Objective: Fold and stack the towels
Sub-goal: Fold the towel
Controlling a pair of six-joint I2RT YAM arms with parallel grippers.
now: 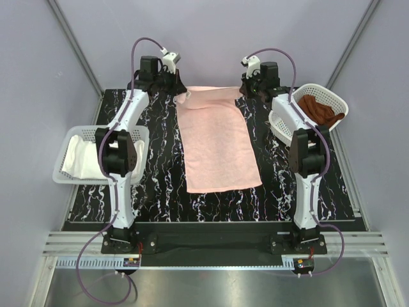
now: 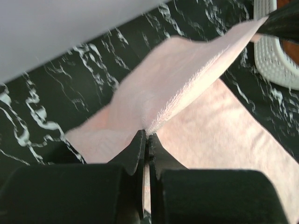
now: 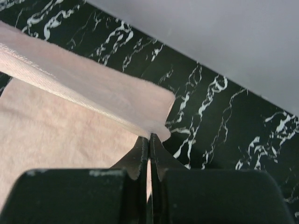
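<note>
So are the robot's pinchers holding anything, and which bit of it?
Yes, both are shut on the pink towel: the left gripper pinches its far edge near the left corner, the right gripper near the right corner.

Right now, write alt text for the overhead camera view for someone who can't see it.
The left gripper and right gripper pinch the far corners of a pale pink towel spread on a black marbled table. A white towel lies in the left basket, a rust-brown towel in the right basket.

Soft, matt, napped cloth of the pale pink towel (image 1: pixel 217 144), smooth black white-veined tabletop (image 1: pixel 160 185), white plastic mesh of the left basket (image 1: pixel 62 173) and right basket (image 1: pixel 279 121)
</note>
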